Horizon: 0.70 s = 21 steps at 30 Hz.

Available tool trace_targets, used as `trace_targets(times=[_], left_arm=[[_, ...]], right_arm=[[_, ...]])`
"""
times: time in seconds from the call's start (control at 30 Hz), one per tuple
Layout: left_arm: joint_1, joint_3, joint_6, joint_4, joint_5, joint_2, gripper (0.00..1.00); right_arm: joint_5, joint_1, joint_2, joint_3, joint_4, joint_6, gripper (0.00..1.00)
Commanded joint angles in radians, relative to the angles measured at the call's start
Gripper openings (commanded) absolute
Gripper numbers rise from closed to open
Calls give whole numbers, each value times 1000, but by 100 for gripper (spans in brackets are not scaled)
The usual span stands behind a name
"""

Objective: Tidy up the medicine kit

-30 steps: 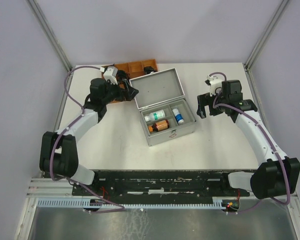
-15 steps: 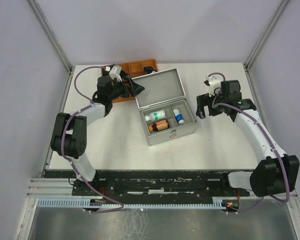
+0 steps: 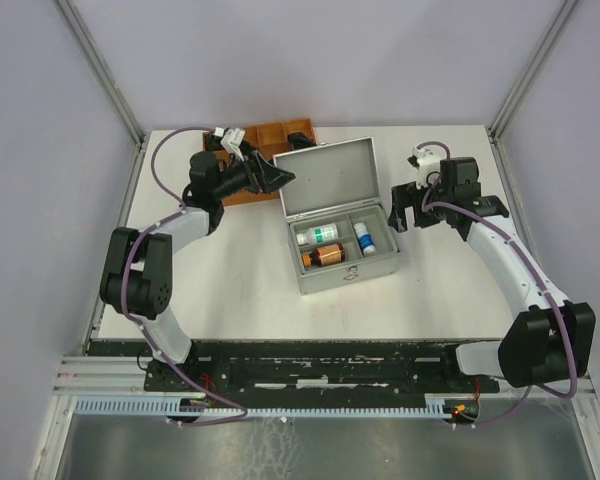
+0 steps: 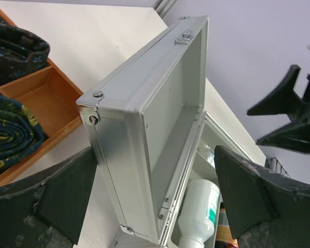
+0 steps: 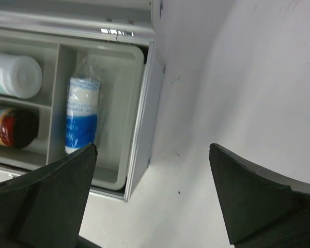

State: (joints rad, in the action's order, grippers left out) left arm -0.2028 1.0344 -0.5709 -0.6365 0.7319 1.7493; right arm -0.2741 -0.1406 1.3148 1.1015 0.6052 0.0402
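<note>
Position: the medicine kit sits mid-table.

Heading: its latch faces me at about 6 o'clock. The long axis runs 9 to 3, with the right end slightly farther off.

Contents: a brown bottle, a white bottle and a blue-and-white roll lie in its compartments.

My right gripper is at the kit's 3 o'clock, fingers fully spread, holding nothing.

The lid stands raised on the far hinge.

My left gripper is at the kit's 10 o'clock, spread wide around the lid's left end. I cannot tell whether it touches; it grips nothing.

The wooden tray, at 11 o'clock, holds dark rolls.

Judgement: packing looks largely done; closing and latching the lid remain.
</note>
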Motion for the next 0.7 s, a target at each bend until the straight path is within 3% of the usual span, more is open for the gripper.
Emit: trace_targets(times=[0.0, 0.33, 0.5, 0.67], left_arm=[[-13, -12, 10, -127, 124, -95, 99], [-38, -70, 116, -107, 189, -196, 99], [-58, -86, 201, -48, 201, -244, 99], [-79, -93, 241, -7, 202, -281, 99]], right_arm=[[-107, 6, 40, 36, -228, -84, 98], [-269, 6, 233, 163, -489, -114, 98], [-258, 8, 254, 201, -485, -83, 98], [-382, 11, 202, 147, -485, 40, 98]])
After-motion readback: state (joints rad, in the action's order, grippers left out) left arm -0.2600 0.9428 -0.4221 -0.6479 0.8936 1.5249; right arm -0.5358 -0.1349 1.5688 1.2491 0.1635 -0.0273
